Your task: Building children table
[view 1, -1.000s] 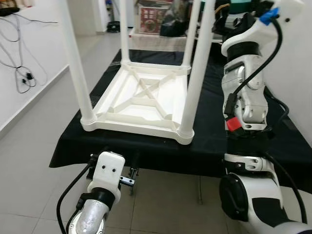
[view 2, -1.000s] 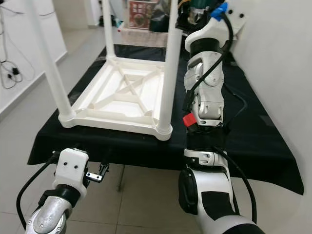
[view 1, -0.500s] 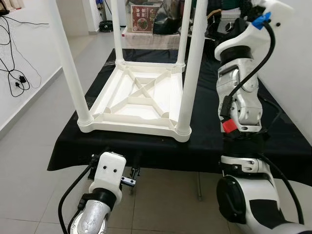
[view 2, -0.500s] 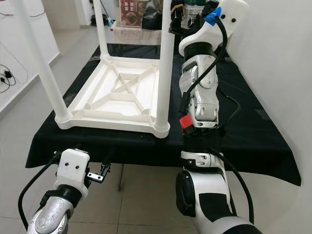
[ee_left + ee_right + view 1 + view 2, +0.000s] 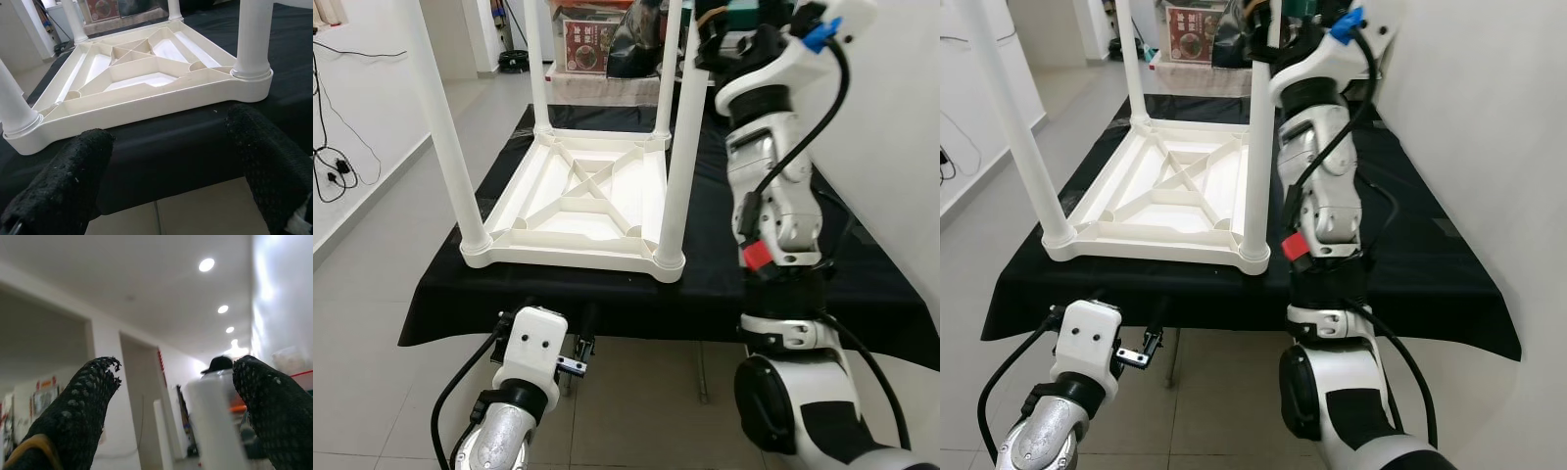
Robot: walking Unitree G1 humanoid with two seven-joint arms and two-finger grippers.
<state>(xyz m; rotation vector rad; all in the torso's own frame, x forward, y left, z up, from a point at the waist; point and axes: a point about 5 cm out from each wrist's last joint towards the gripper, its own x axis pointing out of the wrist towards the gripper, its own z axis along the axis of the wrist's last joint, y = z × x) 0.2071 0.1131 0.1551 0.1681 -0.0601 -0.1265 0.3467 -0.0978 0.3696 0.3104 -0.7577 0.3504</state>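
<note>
A white plastic children's table [image 5: 578, 201] lies upside down on a bench [image 5: 862, 284] covered in black cloth, its ribbed underside facing up and its four legs pointing toward the ceiling. The near right leg [image 5: 677, 147] and near left leg [image 5: 445, 147] stand at the bench's front edge; the two far legs rise behind them.

The left hand [image 5: 161, 181] is in front of the bench, a little above its top, with its two black fingers [image 5: 63, 181] spread wide apart and holding nothing. In the left wrist view the tabletop's near rim sits across the gap between them, apart from both.

The right arm [image 5: 773, 186] is raised high beside the near right leg, just to its right, and blocks much of the bench's right side. The right hand [image 5: 176, 401] points upward, fingers [image 5: 73, 406] spread and empty, with a white leg [image 5: 215, 426] showing between them, not touching.

Beyond the bench stand a printed box [image 5: 587, 44] and dark bags. Cables [image 5: 333, 157] hang on the white wall at the left, over a pale tiled floor [image 5: 372, 294].
</note>
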